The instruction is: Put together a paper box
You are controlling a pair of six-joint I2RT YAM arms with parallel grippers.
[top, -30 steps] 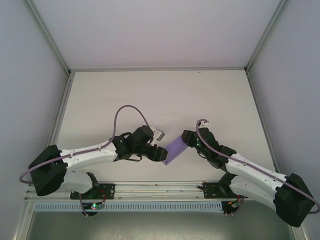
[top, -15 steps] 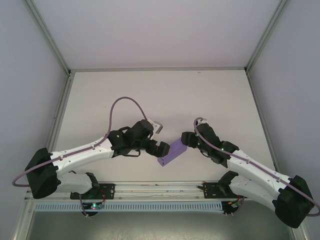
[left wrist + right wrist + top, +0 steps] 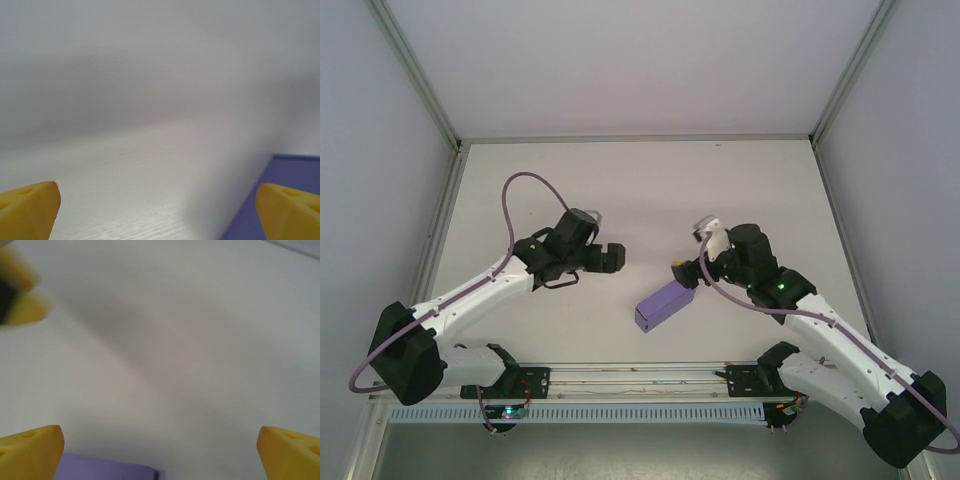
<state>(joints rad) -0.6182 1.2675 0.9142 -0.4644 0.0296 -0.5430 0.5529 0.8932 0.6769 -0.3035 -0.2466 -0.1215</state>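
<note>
My wrist views crop the paper box (image 3: 105, 469) to a purple sliver at the frame edge. It lies folded on the surface (image 3: 640, 190) between my arms. My left pincer (image 3: 613, 257) and right pincer (image 3: 685, 268) gape wide, empty, elbows bent, the right just beside the box.

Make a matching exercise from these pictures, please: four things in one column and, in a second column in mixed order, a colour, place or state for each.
1. paper box
2. left gripper
3. right gripper
4. table

A. white, flat surface under everything
B. open, well to the left of the box, apart from it
C. lavender-purple, folded, lying between the arms
D. open, close by the box's far end

Pairs: 1-C, 2-B, 3-D, 4-A
</note>
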